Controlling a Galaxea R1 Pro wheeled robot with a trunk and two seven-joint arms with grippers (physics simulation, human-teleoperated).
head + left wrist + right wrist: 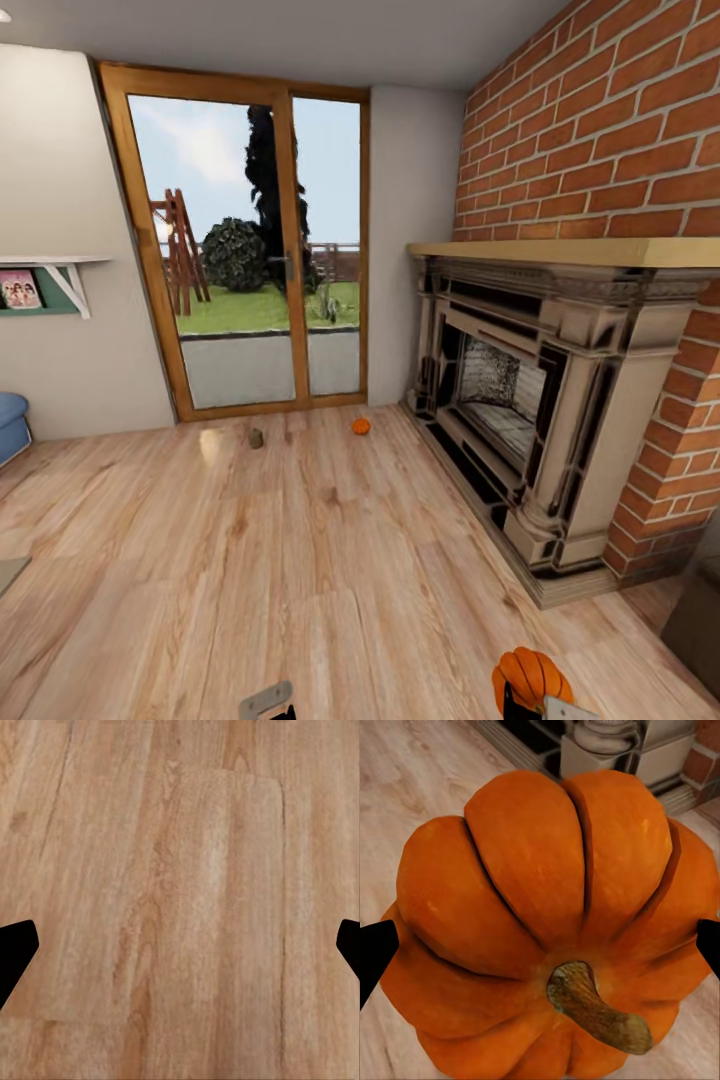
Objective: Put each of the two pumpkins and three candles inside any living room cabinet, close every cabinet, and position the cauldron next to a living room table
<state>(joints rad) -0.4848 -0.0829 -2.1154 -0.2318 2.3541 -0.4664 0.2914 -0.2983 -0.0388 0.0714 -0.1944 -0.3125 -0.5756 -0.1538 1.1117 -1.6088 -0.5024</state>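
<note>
A wood floor is stretching toward a far glass door, with a garden showing through it. A fireplace is standing at the right against a brick wall. A shelf is hanging at the left, above a blue seat.

head: forward-down, room-wide | wrists: close, floor shared

My grippers show flat black fingertips at each wrist view's edges, and a grey metal plate on my left gripper.
</note>
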